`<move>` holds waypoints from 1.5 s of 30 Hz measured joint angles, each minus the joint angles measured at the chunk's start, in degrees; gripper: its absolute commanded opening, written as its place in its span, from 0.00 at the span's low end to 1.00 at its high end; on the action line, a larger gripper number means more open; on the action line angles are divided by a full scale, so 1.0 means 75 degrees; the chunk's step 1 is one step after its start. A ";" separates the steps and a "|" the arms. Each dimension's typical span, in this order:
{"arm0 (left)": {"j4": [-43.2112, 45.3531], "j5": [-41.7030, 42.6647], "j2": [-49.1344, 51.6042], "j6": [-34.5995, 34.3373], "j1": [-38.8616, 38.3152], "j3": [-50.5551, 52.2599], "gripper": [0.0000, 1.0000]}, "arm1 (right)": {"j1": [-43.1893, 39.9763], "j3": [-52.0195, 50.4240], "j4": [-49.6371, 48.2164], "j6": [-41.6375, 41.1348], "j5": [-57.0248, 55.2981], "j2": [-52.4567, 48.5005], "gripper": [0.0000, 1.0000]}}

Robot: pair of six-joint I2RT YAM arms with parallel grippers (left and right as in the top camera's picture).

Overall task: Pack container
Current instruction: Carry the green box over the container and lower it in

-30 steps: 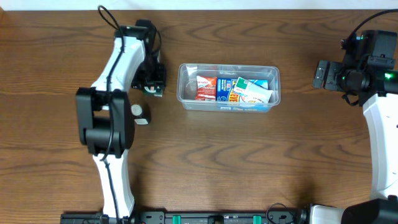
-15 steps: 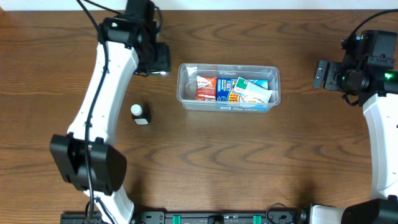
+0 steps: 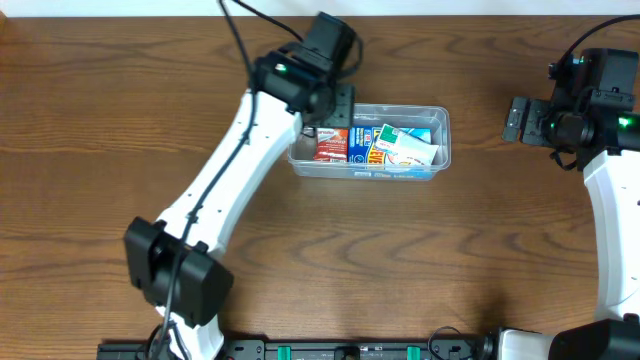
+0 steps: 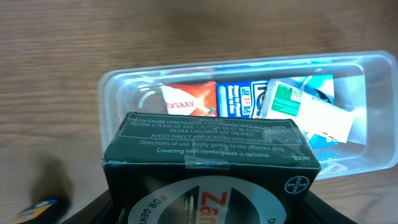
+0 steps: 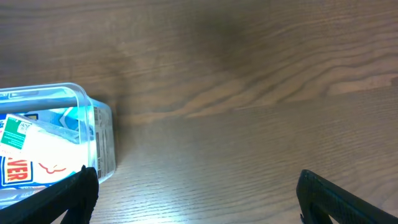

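Observation:
The container [image 3: 441,113] is a clear, shallow plastic tub at the table's middle back. It holds a red box [image 3: 331,142], a blue box [image 3: 360,146] and a green-and-white packet [image 3: 406,146]. My left gripper [image 3: 334,106] hangs over the container's left end. In the left wrist view it [image 4: 211,213] is shut on a dark green carton [image 4: 211,140] with white print, held above the container [image 4: 113,82]. My right gripper [image 3: 521,120] is open and empty to the right of the container, whose end shows in the right wrist view [image 5: 99,127].
The left arm [image 3: 225,195] stretches diagonally from the front left to the container and covers the table beneath it. The right arm [image 3: 612,190] stands along the right edge. A blurred dark object [image 4: 43,206] shows at the left wrist view's lower left.
My left arm has swung right from beside the container's left side to over its left end, carrying the green carton. The small black bottle is now hidden. The right arm has not moved.

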State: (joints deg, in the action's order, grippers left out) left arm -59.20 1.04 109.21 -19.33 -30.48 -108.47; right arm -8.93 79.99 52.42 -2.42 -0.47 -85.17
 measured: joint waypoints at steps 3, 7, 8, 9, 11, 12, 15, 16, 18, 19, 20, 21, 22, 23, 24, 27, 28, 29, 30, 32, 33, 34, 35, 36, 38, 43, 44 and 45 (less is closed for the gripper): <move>0.0029 -0.0111 0.0321 -0.0163 -0.0122 0.0000 0.51 | 0.0000 0.0000 0.0000 0.0000 0.0000 0.0000 0.99; 0.0041 -0.0207 0.0828 -0.0408 -0.0137 0.0000 0.51 | 0.0000 0.0000 0.0000 0.0000 0.0000 0.0000 0.99; 0.0044 -0.0219 0.0938 -0.0449 -0.0137 0.0000 0.51 | 0.0000 0.0000 0.0000 0.0000 0.0000 0.0000 0.99; 0.0061 -0.0230 0.1072 -0.0481 -0.0137 0.0000 0.51 | 0.0000 0.0000 0.0000 0.0000 0.0000 0.0000 0.99; 0.0105 -0.0230 0.1271 -0.0551 -0.0137 0.0000 0.51 | 0.0000 0.0000 0.0000 0.0000 0.0000 0.0000 0.99; 0.0114 -0.0233 0.1352 -0.0597 -0.0137 0.0000 0.51 | 0.0000 0.0000 0.0003 0.0000 0.0000 0.0000 0.99; 0.0192 -0.0254 0.1507 -0.0662 -0.0137 0.0000 0.51 | 0.0000 0.0000 0.0006 0.0000 0.0000 0.0000 0.99; 0.0219 -0.0254 0.1542 -0.0682 -0.0137 0.0000 0.51 | 0.0000 0.0000 0.0006 0.0000 0.0000 0.0000 0.99; 0.0271 -0.0256 0.1620 -0.0714 -0.0137 0.0000 0.51 | 0.0000 0.0000 0.0006 0.0000 0.0000 0.0000 0.99; 0.0286 -0.0256 0.1655 -0.0717 -0.0137 0.0000 0.51 | 0.0000 0.0000 0.0006 0.0000 0.0000 0.0000 0.99; 0.0294 -0.0256 0.1687 -0.0729 -0.0137 0.0000 0.51 | 0.0000 0.0000 0.0006 0.0000 0.0000 0.0000 0.99; 0.0297 -0.0256 0.1737 -0.0746 -0.0137 0.0000 0.51 | 0.0000 0.0000 0.0006 0.0000 0.0000 0.0000 0.99; 0.0297 -0.0254 0.1784 -0.0772 -0.0137 0.0000 0.51 | 0.0000 0.0000 0.0006 0.0000 0.0000 0.0000 0.99; 0.0297 -0.0251 0.1821 -0.0784 -0.0137 0.0000 0.51 | 0.0000 0.0000 0.0006 0.0000 0.0000 0.0000 0.99; 0.0297 -0.0242 0.1874 -0.0799 -0.0137 0.0000 0.51 | 0.0000 0.0000 0.0006 0.0000 0.0000 0.0000 0.99; 0.0323 -0.0192 0.1979 -0.0822 -0.0137 0.0000 0.51 | 0.0000 0.0000 0.0006 0.0000 0.0000 0.0000 0.99; 0.0335 -0.0189 0.2005 -0.0822 -0.0137 0.0000 0.51 | 0.0000 0.0000 0.0006 0.0000 0.0000 0.0000 0.99; 0.0338 -0.0189 0.2025 -0.0825 -0.0140 0.0000 0.51 | 0.0000 0.0000 0.0006 0.0000 0.0000 0.0000 0.99; 0.0341 -0.0189 0.2040 -0.0825 -0.0137 0.0000 0.51 | 0.0000 0.0000 0.0006 0.0000 0.0000 0.0000 0.99; 0.0350 -0.0189 0.2043 -0.0825 -0.0137 0.0000 0.51 | 0.0000 0.0000 0.0006 0.0000 0.0000 0.0000 0.99; 0.0350 -0.0189 0.2043 -0.0825 -0.0137 0.0000 0.51 | 0.0000 0.0000 0.0006 0.0000 0.0000 0.0000 0.99; 0.0350 -0.0189 0.2043 -0.0825 -0.0137 0.0000 0.51 | 0.0000 0.0000 0.0006 0.0000 0.0000 0.0000 0.99; 0.0350 -0.0189 0.2043 -0.0825 -0.0137 0.0000 0.51 | 0.0000 0.0000 0.0006 0.0000 0.0000 0.0000 0.99; 0.0356 -0.0189 0.2043 -0.0831 -0.0137 0.0000 0.51 | 0.0000 0.0000 0.0006 0.0000 0.0000 0.0000 0.99; 0.0388 -0.0189 0.2043 -0.0851 -0.0140 0.0000 0.51 | 0.0000 0.0000 0.0006 0.0000 0.0000 0.0000 0.99; 0.0557 -0.0189 0.2043 -0.0866 -0.0160 0.0061 0.51 | 0.0000 0.0000 0.0006 0.0000 0.0000 0.0000 0.99; 0.0571 -0.0189 0.2043 -0.0874 -0.0166 0.0073 0.51 | 0.0000 0.0000 0.0006 0.0000 0.0000 0.0000 0.99; 0.0577 -0.0189 0.2043 -0.0877 -0.0166 0.0079 0.51 | 0.0000 0.0000 0.0006 0.0000 0.0000 0.0000 0.99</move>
State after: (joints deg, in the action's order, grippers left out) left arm -54.87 -0.38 124.53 -25.91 -31.73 -107.87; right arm -8.93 79.99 52.47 -2.42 -0.47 -85.17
